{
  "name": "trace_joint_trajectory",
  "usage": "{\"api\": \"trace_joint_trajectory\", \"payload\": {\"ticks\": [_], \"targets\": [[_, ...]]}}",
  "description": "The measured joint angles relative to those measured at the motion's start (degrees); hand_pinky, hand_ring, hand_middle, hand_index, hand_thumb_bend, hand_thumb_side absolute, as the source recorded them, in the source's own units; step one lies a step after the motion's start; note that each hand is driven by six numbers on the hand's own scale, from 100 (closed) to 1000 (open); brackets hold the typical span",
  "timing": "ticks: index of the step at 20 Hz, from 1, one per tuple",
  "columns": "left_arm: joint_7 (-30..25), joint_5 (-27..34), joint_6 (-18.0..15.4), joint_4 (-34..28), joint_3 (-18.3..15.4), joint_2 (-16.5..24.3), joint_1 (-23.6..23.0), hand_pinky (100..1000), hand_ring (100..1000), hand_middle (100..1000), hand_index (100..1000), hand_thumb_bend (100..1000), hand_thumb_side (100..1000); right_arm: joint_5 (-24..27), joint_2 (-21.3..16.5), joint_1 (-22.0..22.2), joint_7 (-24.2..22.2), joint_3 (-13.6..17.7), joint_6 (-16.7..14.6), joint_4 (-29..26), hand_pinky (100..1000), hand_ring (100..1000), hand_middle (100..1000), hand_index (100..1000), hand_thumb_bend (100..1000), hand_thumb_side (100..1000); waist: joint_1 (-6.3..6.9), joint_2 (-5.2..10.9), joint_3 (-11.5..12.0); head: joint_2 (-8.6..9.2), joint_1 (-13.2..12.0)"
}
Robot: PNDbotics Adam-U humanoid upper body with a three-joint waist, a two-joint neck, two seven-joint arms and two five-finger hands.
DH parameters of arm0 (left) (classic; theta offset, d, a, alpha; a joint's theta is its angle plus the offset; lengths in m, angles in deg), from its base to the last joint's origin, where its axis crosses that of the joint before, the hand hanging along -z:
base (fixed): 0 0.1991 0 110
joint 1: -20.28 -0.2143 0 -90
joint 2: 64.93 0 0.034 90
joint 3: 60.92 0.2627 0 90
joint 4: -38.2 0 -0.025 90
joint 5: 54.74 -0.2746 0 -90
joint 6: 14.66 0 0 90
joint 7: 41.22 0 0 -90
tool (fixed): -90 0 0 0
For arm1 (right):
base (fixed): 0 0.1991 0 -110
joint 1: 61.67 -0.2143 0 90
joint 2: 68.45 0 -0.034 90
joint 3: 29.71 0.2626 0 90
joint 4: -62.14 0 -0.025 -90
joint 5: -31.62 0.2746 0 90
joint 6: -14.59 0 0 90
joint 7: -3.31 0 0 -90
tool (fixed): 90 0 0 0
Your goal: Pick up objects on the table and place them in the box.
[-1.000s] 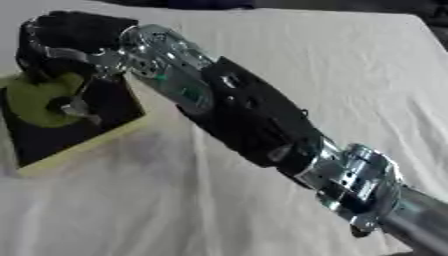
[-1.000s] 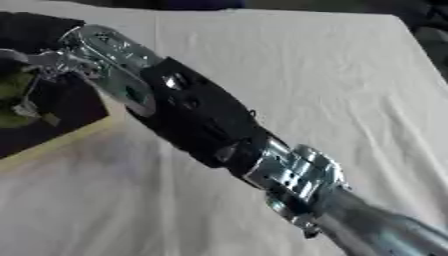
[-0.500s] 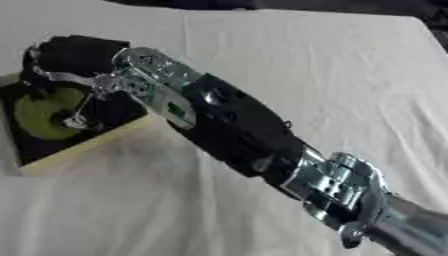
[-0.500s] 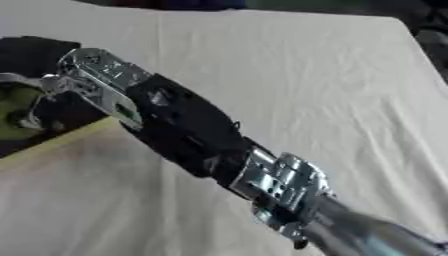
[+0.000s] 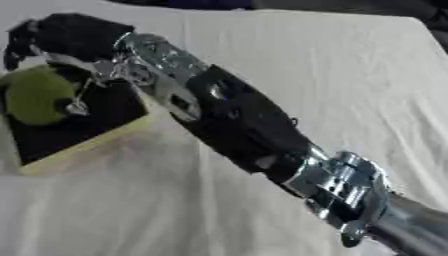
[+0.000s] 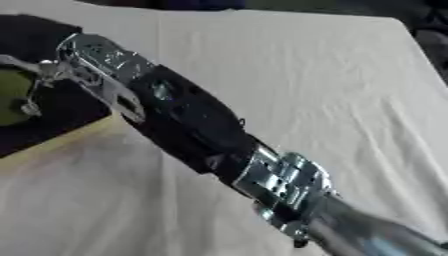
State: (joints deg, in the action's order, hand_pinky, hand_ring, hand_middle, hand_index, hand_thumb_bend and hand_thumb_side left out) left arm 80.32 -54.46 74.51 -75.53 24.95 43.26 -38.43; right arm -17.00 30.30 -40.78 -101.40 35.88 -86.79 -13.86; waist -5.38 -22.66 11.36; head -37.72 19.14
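One arm is all I have in the frame, my right, entering at the lower right corner and running diagonally up across the white-covered tabletop (image 5: 350,65) toward the upper left. Nearest me is the silver joint of the forearm, then the long black stretch of the arm, then the silver wrist, and farthest off my right hand (image 5: 66,37), a dark mass at the upper left corner.

That hand sits over the far edge of the box (image 5: 87,147), a shallow yellow-walled tray with a dark floor lying at the left side of the frame. I cannot tell whether my fingers are curled or straight; they merge into a black shape against the white cloth beyond the box.

Inside the box, toward its far left part, lies a round yellow-green object (image 5: 35,95), resting on the dark floor. It lies just below my hand in the picture, toward me and slightly left. A thin metal piece shows between hand and object, and I cannot say whether they touch.

My judgement: the object looks already delivered, so the move ahead turns on lifting straight away from the box without dragging it. My left hand shows nowhere, so the right is the only one placed to act.
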Motion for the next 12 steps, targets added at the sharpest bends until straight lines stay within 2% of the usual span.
{"api": "trace_joint_trajectory", "payload": {"ticks": [3, 4, 6, 9, 12], "targets": [[0.2, -0.1, 0.2, 0.0, -0.1, 0.0, -0.8, 838, 751, 651, 802, 237, 616, 8.7, -5.4, 0.3, 2.4, 3.5, 4.0, -8.5, 771, 753, 740, 817, 310, 155, 0.18, 0.70, -1.1, -0.06, -1.3], [0.2, -0.1, 0.2, 0.0, -0.1, 0.0, -1.1, 838, 751, 651, 802, 236, 616, 12.1, -7.6, 0.8, 3.3, 4.8, 5.4, -11.4, 791, 762, 750, 827, 261, 228, 0.32, 0.82, -1.5, -0.09, -1.9], [0.3, -0.2, 0.3, 0.0, -0.3, 0.1, -1.5, 839, 751, 650, 802, 235, 614, 18.7, -11.7, 2.1, 5.2, 7.1, 7.8, -16.6, 817, 776, 762, 836, 206, 297, 0.72, 0.95, -2.4, -0.31, -3.0], [0.3, -0.5, 0.3, 0.0, -0.3, 0.1, -2.0, 839, 751, 650, 802, 231, 616, 27.0, -17.8, 4.8, 7.9, 10.7, 10.6, -23.7, 818, 780, 767, 844, 161, 348, 1.46, 1.12, -3.6, -0.48, -4.7], [0.3, -0.8, 0.4, 0.0, -0.3, 0.1, -2.5, 839, 751, 652, 802, 229, 618, 33.6, -22.6, 8.2, 11.1, 14.2, 12.9, -29.4, 820, 789, 786, 864, 100, 440, 2.25, 1.14, -4.7, -0.49, -6.3]]}}
